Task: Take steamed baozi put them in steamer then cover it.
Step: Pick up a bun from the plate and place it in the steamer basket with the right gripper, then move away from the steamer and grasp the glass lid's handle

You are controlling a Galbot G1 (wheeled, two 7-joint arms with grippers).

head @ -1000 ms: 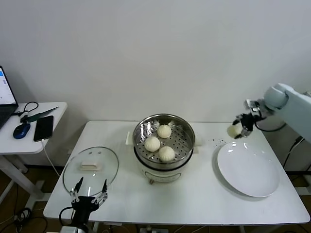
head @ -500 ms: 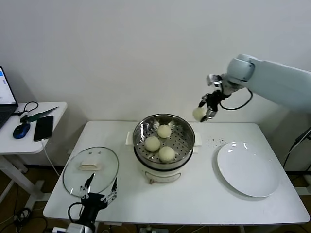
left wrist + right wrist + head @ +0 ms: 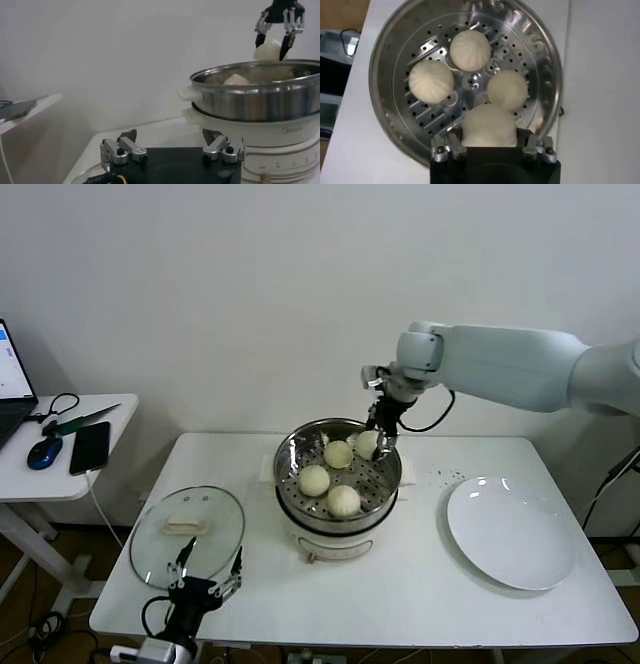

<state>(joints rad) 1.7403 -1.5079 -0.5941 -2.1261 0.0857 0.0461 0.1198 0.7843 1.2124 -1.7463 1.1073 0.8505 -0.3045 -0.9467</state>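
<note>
Swinging in from beside the steamer half a second back, the right arm now reaches over the pot, and its load has come with it.

On the white table [image 3: 420, 584] the steamer [image 3: 338, 476] stands near the middle, a shiny steel pot with a perforated floor in a cream-white base. To the robot's right lies the white plate [image 3: 512, 534], bare. To its left, near the table's front corner, the glass lid [image 3: 187, 524] rests flat.

Across the rear of the table stretches the right arm, and the right tool [image 3: 378, 442] hangs over the far right rim of the pot. Its fingers are closed on one steamed baozi [image 3: 488, 126], which the right wrist view shows pinched between them above the perforated floor; whether it touches the floor I cannot tell.

Three more buns lie inside the pot: one toward the back [image 3: 338, 454], one on the left [image 3: 314, 480], one at the front [image 3: 343, 500]. They sit close together but apart.

Low at the front left edge, just below the lid, the left tool [image 3: 205, 584] waits with its fingers spread and nothing between them.

On the side desk at the far left lie a dark phone [image 3: 90, 448] and a blue mouse [image 3: 44, 453].
</note>
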